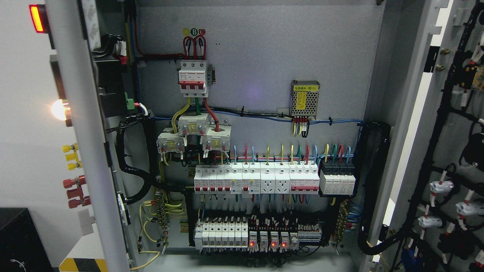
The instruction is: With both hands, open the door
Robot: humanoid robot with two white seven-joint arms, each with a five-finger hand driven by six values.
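the electrical cabinet [257, 56] stands open in front of me, and no robot hand is in the head view, so i cannot tell if the hands are open, closed or gripping something; the door [450, 151] is swung out to the right side, its inner face turned to us, with black cable bundles [431, 151] running down it and white connectors [440, 186] on the back of its fittings; on the left the other door panel [87, 132] stands edge-on, with a lit red indicator [37, 18] near the top, a glowing white lamp [59, 109] below it, then yellow terminals [71, 155] and red terminals [76, 191] lower down; inside, on the grey back plate, a red and white main breaker [193, 77] sits high at the left, and three white transformer blocks [193, 136] are just under it; a small metal power supply [304, 98] with a yellow label is to the right; a long row of white breakers [257, 180] goes across the middle, with a black topped module [337, 180] at its right end; a lower row of breakers and relays [257, 236] shows small red lights; a yellow and black striped edge [81, 264] shows at the bottom left.
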